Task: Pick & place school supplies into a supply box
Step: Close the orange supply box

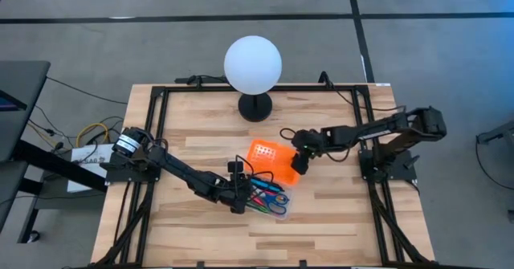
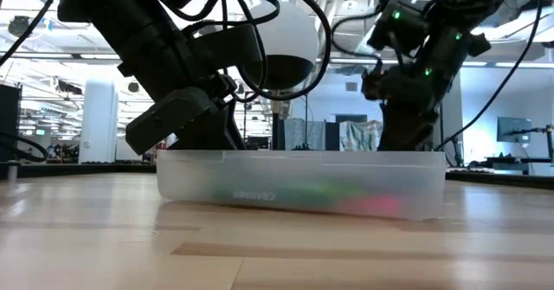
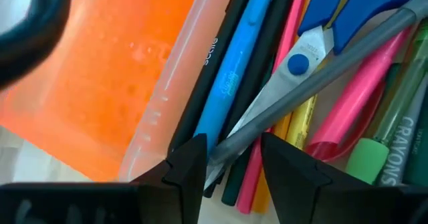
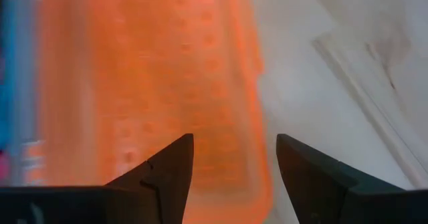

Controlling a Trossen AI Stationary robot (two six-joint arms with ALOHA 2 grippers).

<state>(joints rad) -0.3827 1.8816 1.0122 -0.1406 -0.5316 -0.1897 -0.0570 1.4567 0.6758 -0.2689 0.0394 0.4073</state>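
- Supply box (image 1: 271, 190) sits mid-table, just in front of the white globe lamp (image 1: 253, 63); orange lid (image 1: 269, 158) is swung open toward the lamp, clear body toward the table's front edge.
- Low view: frosted box wall (image 2: 303, 186) rests flat on the wooden table (image 2: 277, 255); green and pink shapes show blurred through it.
- Contents, left wrist view — blue-handled scissors (image 3: 314, 47), a grey pen (image 3: 321, 83) lying across them, a black pen (image 3: 210, 77), a light blue pen (image 3: 234, 70), a pink marker (image 3: 361, 97), a yellow pen (image 3: 297, 120), a green crayon (image 3: 384, 137).
- Writing: "CRAYONS" reads on the green crayon; small print on the black pen is too small to read.
- Left gripper (image 3: 231, 160) is over the box contents, fingers (image 3: 190, 164) a narrow gap apart around the grey pen's lower end — contact with it unclear.
- Right gripper (image 4: 234, 167) hovers above the orange lid, fingers about half open, nothing between them.
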